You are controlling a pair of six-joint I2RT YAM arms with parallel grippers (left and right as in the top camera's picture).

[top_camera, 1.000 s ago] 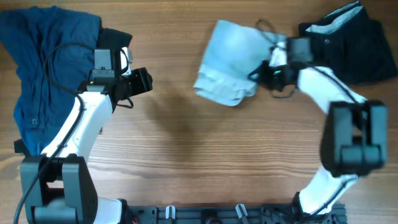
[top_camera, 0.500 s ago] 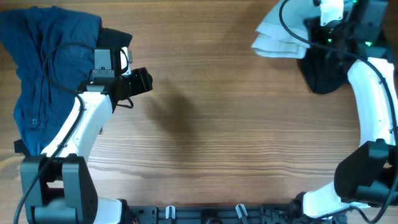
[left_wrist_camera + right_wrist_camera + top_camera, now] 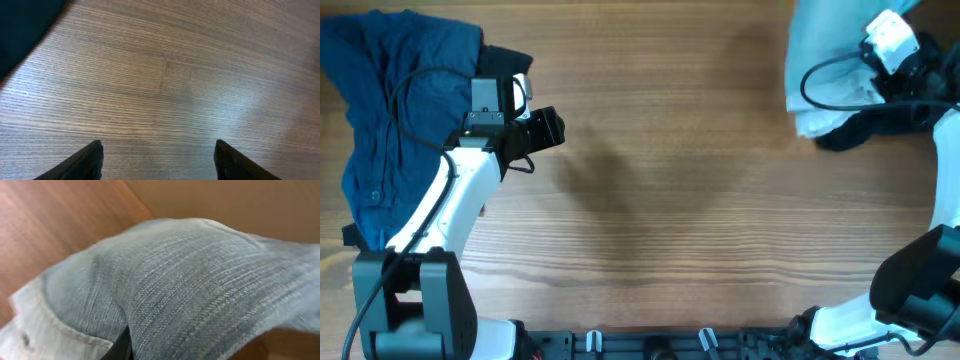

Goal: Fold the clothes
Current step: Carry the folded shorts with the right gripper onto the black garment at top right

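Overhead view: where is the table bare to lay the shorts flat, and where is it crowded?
The broad middle of the table is bare, from the left tool across to the pale denim shorts, and down to the near edge. Crowded: the left side under the dark blue garment, the far right corner with shorts and black garment.

Wood-grain table [image 3: 670, 220], mid-brown, horizontal grain, fills overhead view. Soft diffuse light; faint blurred shadows at centre. Black rail [image 3: 620, 346] with clips along near edge. Plain tan surface [image 3: 225, 205] beyond table edge, right wrist view.
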